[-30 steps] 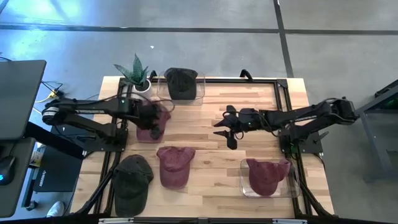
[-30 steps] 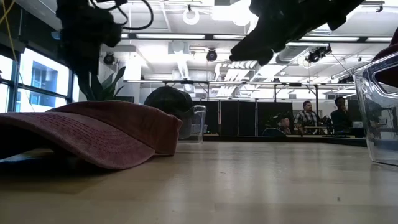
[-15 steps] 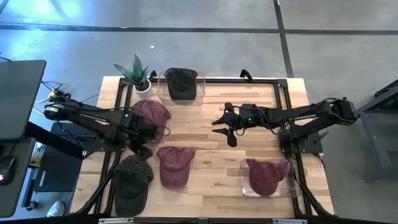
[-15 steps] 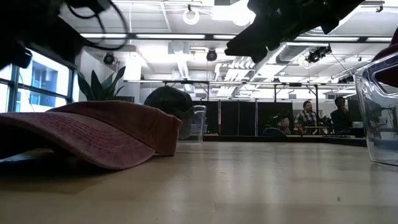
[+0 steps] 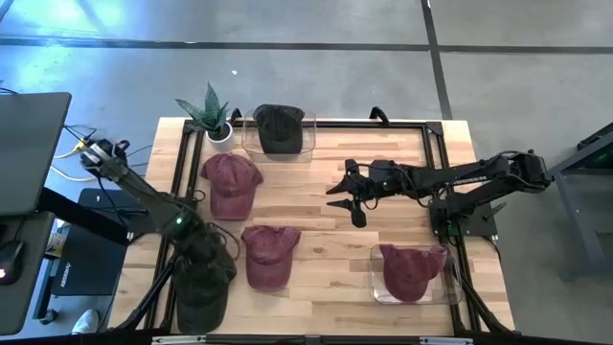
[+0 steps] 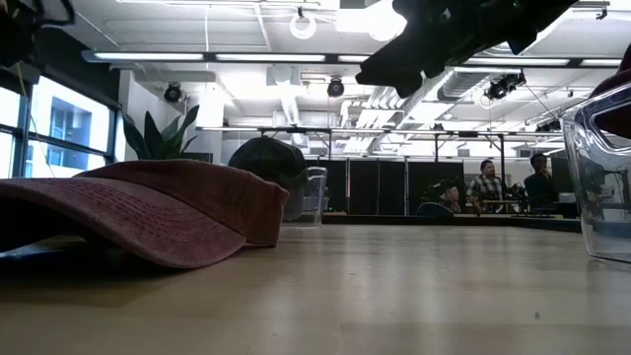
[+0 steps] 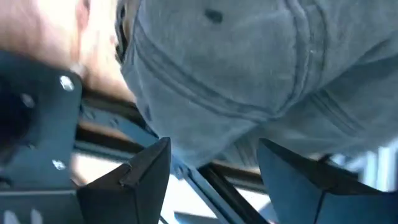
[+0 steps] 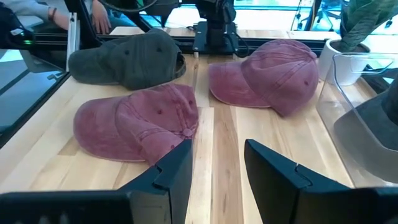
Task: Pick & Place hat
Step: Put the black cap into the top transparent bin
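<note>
— Left tool point(image 7: 214, 165), fingers apart and empty, hovers right over the dark hat point(image 5: 203, 278) at the worktop's point(image 5: 326, 153) near-left corner.
— Right tool point(image 5: 352, 192), also apart, waits mid-worktop, well away; left is nearer.

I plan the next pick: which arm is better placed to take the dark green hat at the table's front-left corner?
The left. Its left gripper is open directly above the dark green hat; the right gripper hovers far away over the table's middle.
</note>
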### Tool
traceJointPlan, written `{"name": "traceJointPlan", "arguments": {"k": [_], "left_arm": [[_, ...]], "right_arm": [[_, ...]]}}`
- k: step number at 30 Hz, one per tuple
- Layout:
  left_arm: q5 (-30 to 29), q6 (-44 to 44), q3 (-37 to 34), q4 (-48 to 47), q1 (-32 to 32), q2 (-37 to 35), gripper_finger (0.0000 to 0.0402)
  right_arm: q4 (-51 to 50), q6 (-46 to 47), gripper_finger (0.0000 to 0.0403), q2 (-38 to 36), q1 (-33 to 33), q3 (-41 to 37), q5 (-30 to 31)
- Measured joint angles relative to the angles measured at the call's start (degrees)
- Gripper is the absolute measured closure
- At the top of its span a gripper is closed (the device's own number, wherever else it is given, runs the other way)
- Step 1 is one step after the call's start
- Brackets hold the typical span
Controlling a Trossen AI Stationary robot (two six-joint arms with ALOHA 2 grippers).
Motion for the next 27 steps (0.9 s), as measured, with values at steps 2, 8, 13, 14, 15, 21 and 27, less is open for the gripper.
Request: {"name": "traceJointPlan", "arguments": {"k": [2, 8, 13, 14, 15, 21, 27], "left_arm": [[-3.46, -0.03, 0.0, 1.14, -2.43, 1.09, 0.0172], [-10.54, 1.92, 0.0, 4.03, -5.93, 6.78, 0.0172], [-11.53, 5.65, 0.0, 3.76, -6.64, 13.46, 0.0206], [-12.17, 6.6, 0.0, 3.75, -6.61, 14.61, 0.0221], [-12.72, 7.55, 0.0, 3.78, -6.59, 15.81, 0.024], [-14.23, 6.68, 0.0, 4.35, -6.57, 20.05, 0.0384], [-12.51, 2.68, 1.61, 4.07, -6.57, 17.55, 0.0398]], "right_arm": [[0.0, -0.04, 0.0261, 0.0, -0.02, 0.0, 0.01], [0.0, -1.8, 0.0261, 0.0, -0.02, 0.0, 0.04], [0.0, -2.21, 0.0261, 0.0, -0.02, 0.0, 0.08], [-0.02, -2.36, 0.0261, 0.0, -0.02, 0.0, 0.09], [-0.02, -2.44, 0.0261, 0.0, -0.02, 0.0, 0.09], [-0.02, -2.54, 0.0261, 0.0, -0.02, 0.0, 0.15], [-0.02, -2.52, 0.0261, 0.0, -0.02, 0.0, 0.14]]}}
